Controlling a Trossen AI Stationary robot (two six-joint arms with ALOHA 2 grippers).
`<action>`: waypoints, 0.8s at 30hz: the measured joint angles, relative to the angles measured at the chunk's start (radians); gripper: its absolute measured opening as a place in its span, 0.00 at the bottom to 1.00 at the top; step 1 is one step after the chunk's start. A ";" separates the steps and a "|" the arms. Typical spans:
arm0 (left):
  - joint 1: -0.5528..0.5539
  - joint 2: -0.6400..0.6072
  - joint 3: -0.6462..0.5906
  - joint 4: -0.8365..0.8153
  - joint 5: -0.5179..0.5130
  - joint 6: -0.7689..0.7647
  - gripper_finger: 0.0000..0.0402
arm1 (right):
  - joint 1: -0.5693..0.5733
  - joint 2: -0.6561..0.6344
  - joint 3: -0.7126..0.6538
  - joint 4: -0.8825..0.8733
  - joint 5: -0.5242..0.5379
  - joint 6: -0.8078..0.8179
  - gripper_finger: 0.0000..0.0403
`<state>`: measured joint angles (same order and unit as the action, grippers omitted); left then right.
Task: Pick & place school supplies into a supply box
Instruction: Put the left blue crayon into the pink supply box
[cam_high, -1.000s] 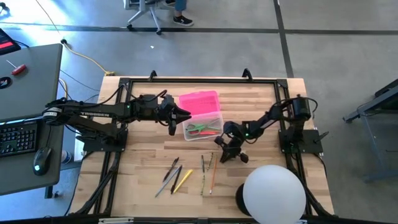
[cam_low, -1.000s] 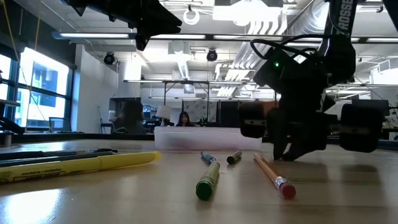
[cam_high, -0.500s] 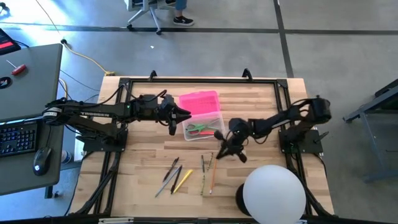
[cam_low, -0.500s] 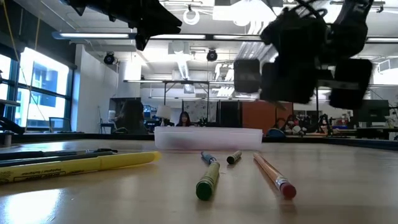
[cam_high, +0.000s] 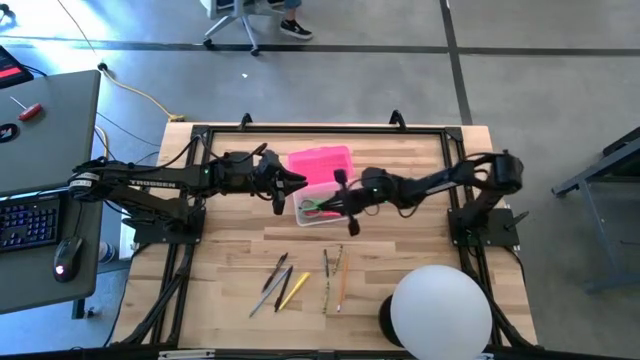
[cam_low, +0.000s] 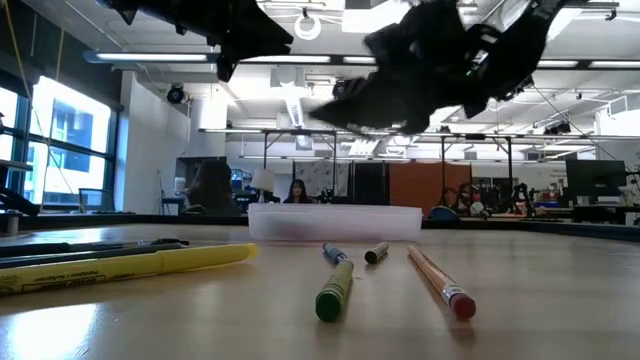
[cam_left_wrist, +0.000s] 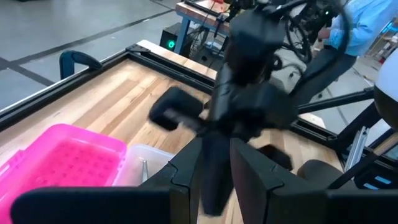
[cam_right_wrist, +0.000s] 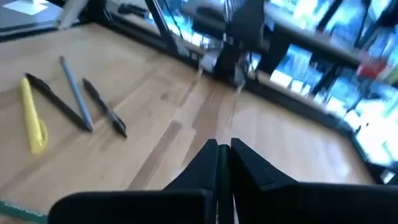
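A thin dark pen (cam_right_wrist: 218, 163) is pinched by the right gripper (cam_high: 344, 207) above the clear pink-lidded plastic supply box (cam_high: 325, 186); beside the box, the left gripper (cam_high: 284, 185) is held with fingers spread.

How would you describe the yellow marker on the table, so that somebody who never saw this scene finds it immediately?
Start from the wooden table and the supply box with its pink lid in the middle. In the high view, several pens and pencils lie on the wood below the box, in two small groups. The yellow marker belongs to the left group, next to grey and black pens; it is the only bright yellow, thick one.
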<state>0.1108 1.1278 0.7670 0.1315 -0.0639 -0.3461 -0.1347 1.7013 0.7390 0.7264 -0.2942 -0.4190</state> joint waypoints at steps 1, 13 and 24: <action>0.000 0.000 0.000 -0.001 0.001 -0.003 0.28 | -0.004 0.023 0.009 -0.004 0.003 0.006 0.03; 0.000 0.000 0.000 -0.029 0.002 -0.026 0.28 | -0.010 0.095 0.032 -0.070 0.213 0.042 0.03; -0.001 -0.015 0.001 -0.097 0.053 -0.007 0.28 | -0.011 0.095 0.032 -0.101 0.255 0.058 0.03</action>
<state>0.1095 1.1133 0.7677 0.0340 -0.0104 -0.3533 -0.1460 1.7962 0.7712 0.6250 -0.0391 -0.3614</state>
